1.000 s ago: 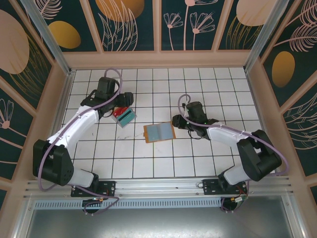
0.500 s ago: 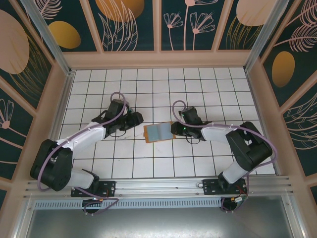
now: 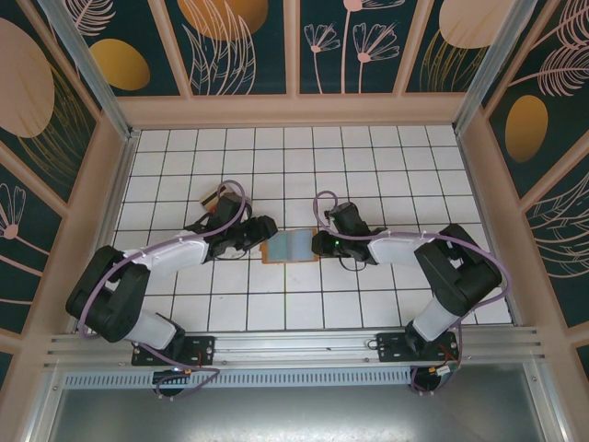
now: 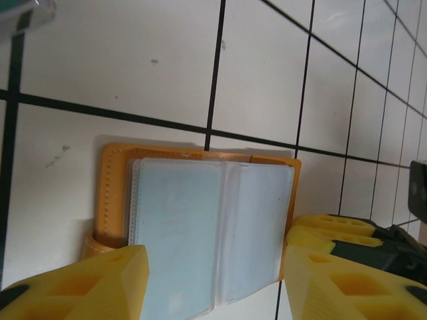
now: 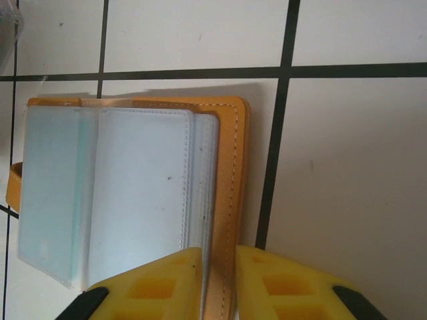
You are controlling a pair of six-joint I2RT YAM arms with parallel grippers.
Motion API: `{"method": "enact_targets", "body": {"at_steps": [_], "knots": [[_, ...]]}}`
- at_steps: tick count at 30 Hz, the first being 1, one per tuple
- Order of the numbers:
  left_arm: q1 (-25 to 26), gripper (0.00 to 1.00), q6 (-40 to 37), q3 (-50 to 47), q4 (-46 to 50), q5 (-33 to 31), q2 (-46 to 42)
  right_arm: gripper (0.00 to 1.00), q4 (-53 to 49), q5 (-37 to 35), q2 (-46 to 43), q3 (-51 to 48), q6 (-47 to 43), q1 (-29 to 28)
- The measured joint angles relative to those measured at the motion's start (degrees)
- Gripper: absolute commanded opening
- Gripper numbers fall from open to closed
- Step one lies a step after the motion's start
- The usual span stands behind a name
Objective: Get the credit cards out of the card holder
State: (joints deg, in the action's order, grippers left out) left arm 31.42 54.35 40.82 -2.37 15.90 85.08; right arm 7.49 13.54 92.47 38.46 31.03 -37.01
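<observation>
White tiled bench inside a decorated enclosure

The bench (image 3: 368, 157) is covered in white square tiles with thin black grid lines; the wrist views show a few small dark specks on the tiles. Pale wooden ledges border it at the back and both sides. Above them rise wall panels (image 3: 241, 44) in dark teal, printed with pale pink flower and leaf outlines and orange-gold ovals and set in light wooden frames. Slanted aluminium posts (image 3: 85, 66) stand at the two back corners. Along the near edge runs a silver aluminium rail (image 3: 294, 343), then a slotted metal strip (image 3: 304, 378), then a plain grey metal sheet (image 3: 294, 416).
</observation>
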Motion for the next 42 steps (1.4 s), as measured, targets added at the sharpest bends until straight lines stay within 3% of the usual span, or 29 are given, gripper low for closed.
{"method": "enact_targets", "body": {"at_steps": [30,42], "knots": [[0.85,0.53,0.13,0.22,-0.81,0.94,5.86,0.2,0.2,0.0,0.94,0.0,0.87,-0.17],[1.86,0.56,-0.07,0.55,-3.41,5.14,7.58,0.2,0.24,0.0,1.03,0.0,0.9,-0.17]]}}
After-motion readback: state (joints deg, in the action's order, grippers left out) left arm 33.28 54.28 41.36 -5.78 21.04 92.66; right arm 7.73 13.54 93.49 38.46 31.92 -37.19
